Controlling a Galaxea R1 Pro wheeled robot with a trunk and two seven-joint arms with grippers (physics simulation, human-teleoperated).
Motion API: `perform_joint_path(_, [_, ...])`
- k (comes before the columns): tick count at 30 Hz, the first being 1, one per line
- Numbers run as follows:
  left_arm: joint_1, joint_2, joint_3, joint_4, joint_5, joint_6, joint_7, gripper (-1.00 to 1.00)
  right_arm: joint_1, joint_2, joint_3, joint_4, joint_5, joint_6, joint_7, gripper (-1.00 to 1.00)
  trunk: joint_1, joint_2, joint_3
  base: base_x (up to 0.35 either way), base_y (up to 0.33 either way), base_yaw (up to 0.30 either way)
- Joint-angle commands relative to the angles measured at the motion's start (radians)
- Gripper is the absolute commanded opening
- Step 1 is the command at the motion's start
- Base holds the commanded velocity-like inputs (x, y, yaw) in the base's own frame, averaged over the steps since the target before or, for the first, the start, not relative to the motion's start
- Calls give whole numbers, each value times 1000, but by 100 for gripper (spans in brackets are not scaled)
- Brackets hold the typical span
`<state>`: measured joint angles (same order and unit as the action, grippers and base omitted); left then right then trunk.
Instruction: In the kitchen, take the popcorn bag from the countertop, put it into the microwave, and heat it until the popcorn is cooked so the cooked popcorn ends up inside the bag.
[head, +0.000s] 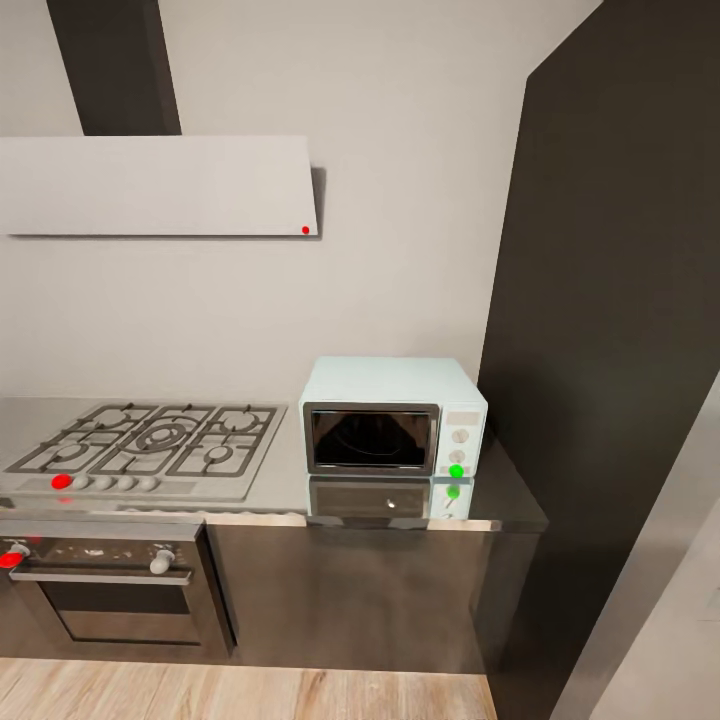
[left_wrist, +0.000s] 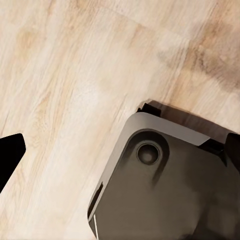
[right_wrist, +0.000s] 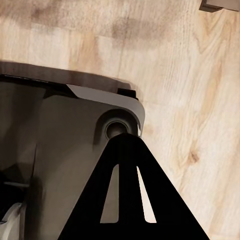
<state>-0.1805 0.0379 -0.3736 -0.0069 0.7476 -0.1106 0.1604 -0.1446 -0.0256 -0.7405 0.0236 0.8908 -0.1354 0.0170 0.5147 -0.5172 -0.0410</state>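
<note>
I cannot tell either gripper's state: the black left finger (left_wrist: 9, 156) and black slotted right finger (right_wrist: 131, 192) hang over my grey base (left_wrist: 165, 185) on pale wood floor (left_wrist: 75, 75). The pale-blue boxy microwave (head: 393, 415), door closed, sits at the right end of the glossy grey steel countertop (head: 510, 500), against the wall. The grated gas hob (head: 150, 445) is near its left.

Glossy grey steel-look countertop (head: 480, 505) mirrors the pale-blue microwave (head: 392, 415), smooth and plastic-looking, with a dark glass door. Left of the microwave, the hob (head: 150, 445) shows brushed metal under matt grey grates. Below the hob, the oven (head: 110, 590) looks like dark steel. The floor (left_wrist: 65, 75) is pale, grainy wood, and the robot's base (left_wrist: 170, 190) is smooth matt grey.
</note>
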Motion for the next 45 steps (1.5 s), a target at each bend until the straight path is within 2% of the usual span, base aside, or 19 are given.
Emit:
perform_joint_path(1, [0,0,-8,-1,7,-1,4,100,-1,-1,-8,2,4,-4,2,-100,0,-2,-2,0,0,0])
perform_joint_path(45, [0,0,-8,-1,6,-1,4,100,-1,-1,-8,2,3,-4,2,-100,0,-2,-2,0,0,0])
